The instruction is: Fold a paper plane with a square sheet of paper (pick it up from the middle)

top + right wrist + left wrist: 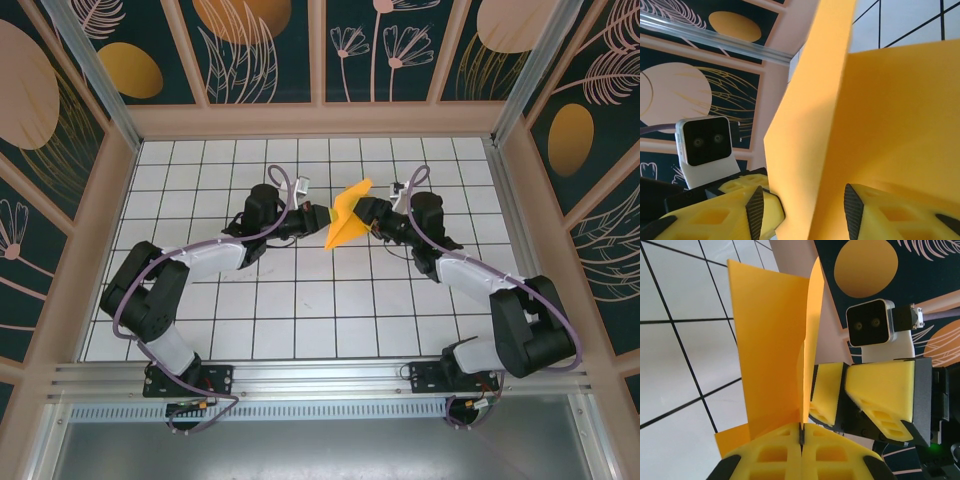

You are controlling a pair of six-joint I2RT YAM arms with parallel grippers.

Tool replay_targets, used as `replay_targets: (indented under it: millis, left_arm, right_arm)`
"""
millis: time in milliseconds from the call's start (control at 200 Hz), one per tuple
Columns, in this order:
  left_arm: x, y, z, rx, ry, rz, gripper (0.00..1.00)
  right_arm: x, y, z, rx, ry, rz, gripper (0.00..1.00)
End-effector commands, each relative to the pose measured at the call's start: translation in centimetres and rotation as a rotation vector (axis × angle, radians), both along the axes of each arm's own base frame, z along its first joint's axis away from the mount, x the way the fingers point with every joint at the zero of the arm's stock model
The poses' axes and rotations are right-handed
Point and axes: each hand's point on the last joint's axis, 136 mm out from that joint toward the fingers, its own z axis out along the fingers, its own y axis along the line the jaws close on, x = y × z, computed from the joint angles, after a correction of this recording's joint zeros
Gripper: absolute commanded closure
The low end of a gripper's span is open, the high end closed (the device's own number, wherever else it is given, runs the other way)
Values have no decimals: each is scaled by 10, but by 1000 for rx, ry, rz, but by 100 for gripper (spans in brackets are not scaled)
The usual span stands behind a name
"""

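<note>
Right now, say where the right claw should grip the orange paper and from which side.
Take the flap of the square sheet of paper beside its crease, from the right, opposite the left claw, shut on its other end. That flap stands between the open fingers of the right claw, so closing should catch it.

Both arms reach forward and bend inward, wrists facing each other over the middle of the table. The left gripper has its fingers pressed flat together, pinching the paper sheet. The right gripper sits just opposite, jaws parted, the sheet passing between its fingers
</note>
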Motion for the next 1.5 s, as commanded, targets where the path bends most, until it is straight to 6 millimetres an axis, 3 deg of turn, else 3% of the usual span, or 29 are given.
replay_targets:
  millis: [0,170,360,440,590,746,871,1071,1171,1496]
  left_arm:
    - [-6,-1,11,-36,-19,-36,95]
    - [-10,-2,15,-52,-22,-57,94]
    - [-12,-2,19,-60,-16,-55,91]
    - [-10,2,22,-68,-13,-38,76]
    - [-9,18,27,-82,-6,15,38]
    - [-10,31,34,-63,-43,55,17]
    - [-19,28,42,-104,-64,13,8]
    - [-24,21,44,-160,-55,-51,6]
    - [-28,17,51,-201,-63,-89,11]
    - [-32,9,57,-235,-77,-150,43]
  right_arm:
    - [3,4,19,32,-75,32,56]
    - [5,8,18,37,-70,52,65]
    - [4,10,25,60,-96,62,85]
    - [4,10,31,72,-123,63,92]
    - [1,8,46,100,-174,84,94]
    - [-3,8,64,126,-237,128,95]
    - [-4,12,75,138,-261,164,95]
    - [-7,18,82,170,-269,210,95]
    - [-7,22,80,170,-258,227,95]
    - [-3,31,68,160,-216,256,95]
